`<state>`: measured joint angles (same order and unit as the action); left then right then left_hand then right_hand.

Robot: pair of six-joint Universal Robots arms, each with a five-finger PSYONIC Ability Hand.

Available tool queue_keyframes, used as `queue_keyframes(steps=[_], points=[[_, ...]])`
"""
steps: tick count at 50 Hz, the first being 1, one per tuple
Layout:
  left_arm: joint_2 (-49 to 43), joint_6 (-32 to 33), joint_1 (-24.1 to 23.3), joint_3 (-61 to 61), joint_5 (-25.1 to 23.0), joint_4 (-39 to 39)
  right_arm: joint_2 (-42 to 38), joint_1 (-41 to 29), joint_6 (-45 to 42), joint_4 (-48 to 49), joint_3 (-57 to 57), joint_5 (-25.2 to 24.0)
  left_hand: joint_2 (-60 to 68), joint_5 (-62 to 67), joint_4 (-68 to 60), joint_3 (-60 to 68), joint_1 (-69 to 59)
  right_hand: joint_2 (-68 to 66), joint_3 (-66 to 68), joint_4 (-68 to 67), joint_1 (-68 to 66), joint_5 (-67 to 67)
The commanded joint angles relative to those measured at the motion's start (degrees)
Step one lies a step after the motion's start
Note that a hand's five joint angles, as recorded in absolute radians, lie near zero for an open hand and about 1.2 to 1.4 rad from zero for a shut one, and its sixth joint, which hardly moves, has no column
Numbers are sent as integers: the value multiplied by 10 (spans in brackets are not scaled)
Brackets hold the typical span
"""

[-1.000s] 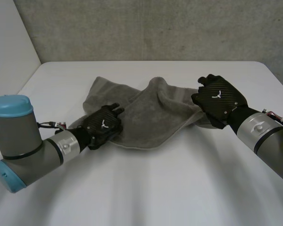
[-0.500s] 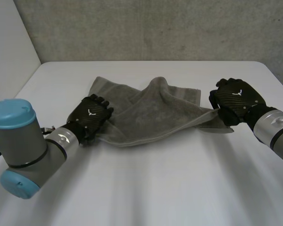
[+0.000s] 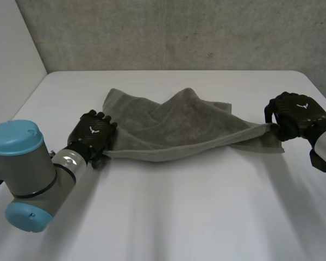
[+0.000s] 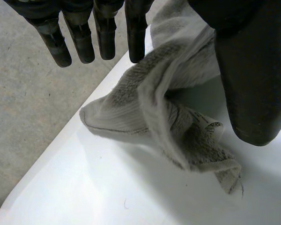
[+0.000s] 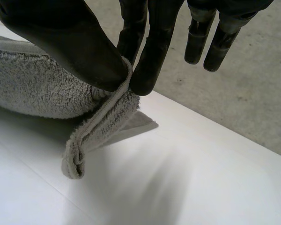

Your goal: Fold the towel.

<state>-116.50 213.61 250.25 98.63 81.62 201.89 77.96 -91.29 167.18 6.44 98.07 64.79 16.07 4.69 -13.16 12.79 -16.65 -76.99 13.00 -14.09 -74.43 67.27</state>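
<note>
A grey towel [image 3: 174,128] lies rumpled and stretched across the middle of the white table [image 3: 179,212]. My left hand [image 3: 92,135] hovers at the towel's left end with straight fingers [image 4: 105,30] spread away from the thumb. The towel's bunched left corner [image 4: 154,108] lies loose on the table under that hand, with a small label at its tip. My right hand [image 3: 296,113] is at the towel's right end. Its thumb [image 5: 70,44] and a finger pinch the towel's hemmed corner [image 5: 98,119], which hangs down from the pinch to the table.
A grey wall [image 3: 168,32] rises behind the table's far edge. The table's left edge [image 3: 27,98] runs close beside my left arm [image 3: 27,168]. White tabletop stretches in front of the towel.
My right hand has pulled its corner to the right, drawing the towel out long. My left hand has slid left to the towel's end and opened, letting go of the cloth.
</note>
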Motion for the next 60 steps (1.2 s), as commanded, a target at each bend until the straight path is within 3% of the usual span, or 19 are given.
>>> queue_keyframes(steps=[1, 6, 10, 16, 28, 36, 41, 49, 60], points=[[-12, 1, 2, -3, -1, 0, 2, 18, -1, 1, 8, -3, 17, 31, 32, -28, -11, -30, -30, 41, -56, 27], [-15, 0, 9, -2, -1, 0, 2, 40, -1, 0, 10, -4, 115, 128, 32, -28, -109, -30, -30, 41, -56, 27], [-15, -16, 8, -2, -3, -1, 2, 42, -2, 0, 22, -10, 406, 420, 32, -28, -400, -30, -30, 41, -56, 27], [-8, -54, 2, -1, -11, -6, 5, 45, -1, 1, 27, -12, 639, 653, 32, -28, -633, -30, -30, 41, -56, 27], [51, -60, 16, 9, -16, -12, 18, 68, -5, -6, 24, -18, 639, 653, 32, -28, -633, -30, -30, 41, -56, 27], [152, -56, 40, 9, -36, -49, 48, 95, -60, -90, 20, -84, 639, 653, 32, -28, -633, -30, -30, 41, -56, 27], [243, -54, 88, -9, -85, -95, 104, 124, -141, -156, -5, -110, 639, 653, 32, -28, -633, -30, -30, 41, -56, 27], [325, -58, 123, -51, -142, -145, 172, 118, -154, -176, -60, -115, 639, 653, 32, -28, -633, -30, -30, 41, -56, 27], [330, -57, 136, -71, -152, -172, 193, 113, -164, -180, -112, -115, 639, 653, 32, -28, -633, -30, -30, 41, -56, 27]])
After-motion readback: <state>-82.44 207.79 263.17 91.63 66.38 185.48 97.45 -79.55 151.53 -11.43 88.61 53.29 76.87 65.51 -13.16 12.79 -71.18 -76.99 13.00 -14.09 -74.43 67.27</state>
